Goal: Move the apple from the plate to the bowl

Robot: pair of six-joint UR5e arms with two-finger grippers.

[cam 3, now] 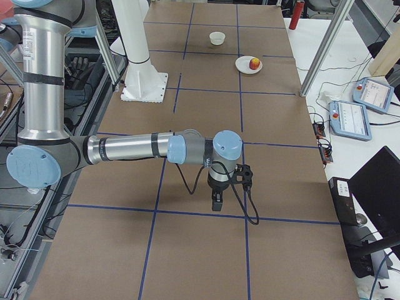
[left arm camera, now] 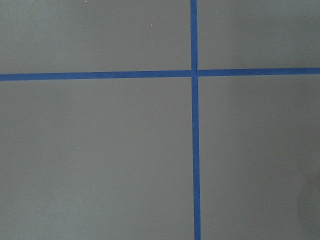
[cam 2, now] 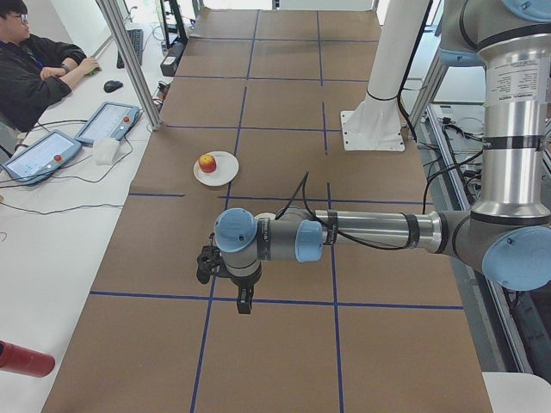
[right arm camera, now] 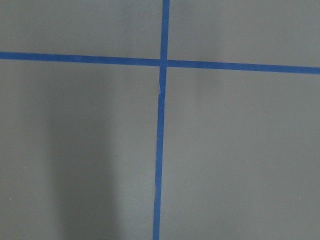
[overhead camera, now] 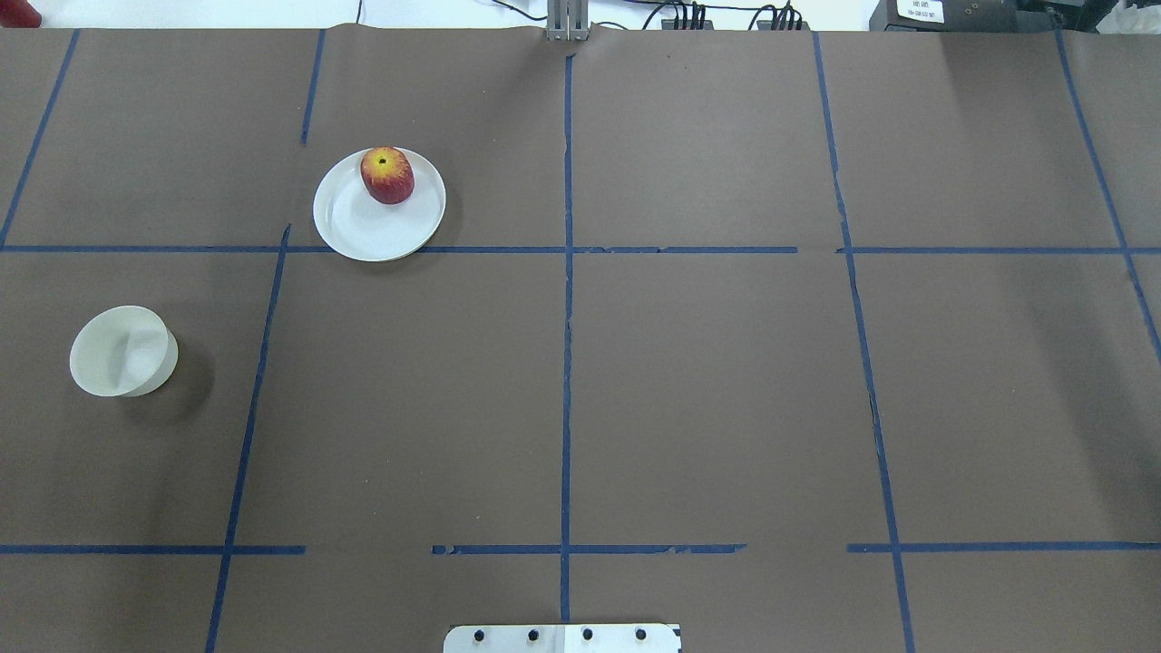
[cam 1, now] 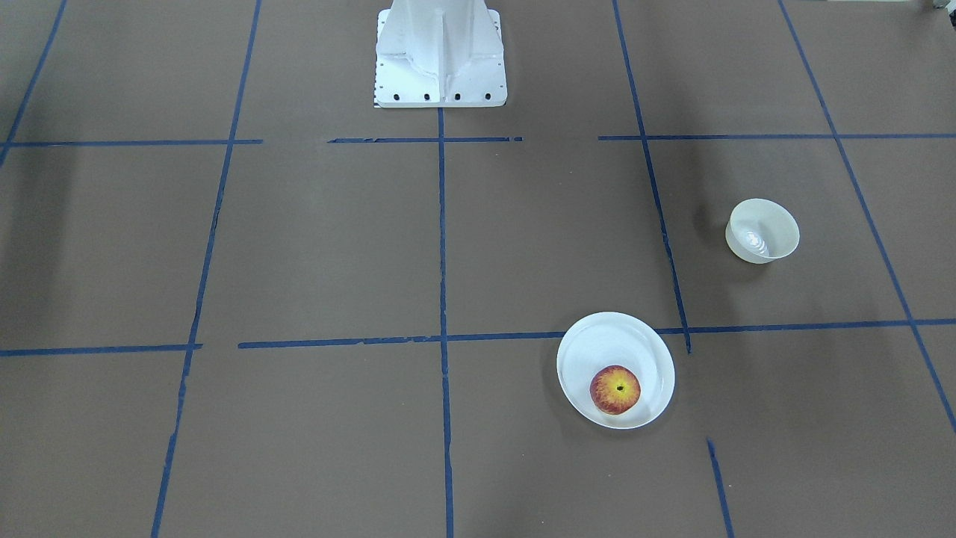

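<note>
The red and yellow apple [cam 1: 615, 389] [overhead camera: 387, 175] lies on the white plate [cam 1: 597, 347] [overhead camera: 363, 227], near its far rim from the robot. The small off-white bowl [cam 1: 762, 230] [overhead camera: 122, 351] stands empty, apart from the plate, on the robot's left side. Neither gripper shows in the overhead or front views. The left gripper [cam 2: 245, 303] hangs over bare table, nearer the camera than the plate. The right gripper [cam 3: 215, 203] hangs far from the apple [cam 3: 254, 62]. I cannot tell whether either is open. Both wrist views show only brown table and blue tape.
The brown table [overhead camera: 707, 381] carries a grid of blue tape lines. The white robot base [cam 1: 441, 52] stands at the robot's edge. A person sits at a side desk [cam 2: 34, 69] with tablets. A red can [cam 2: 26, 360] lies by the table's end.
</note>
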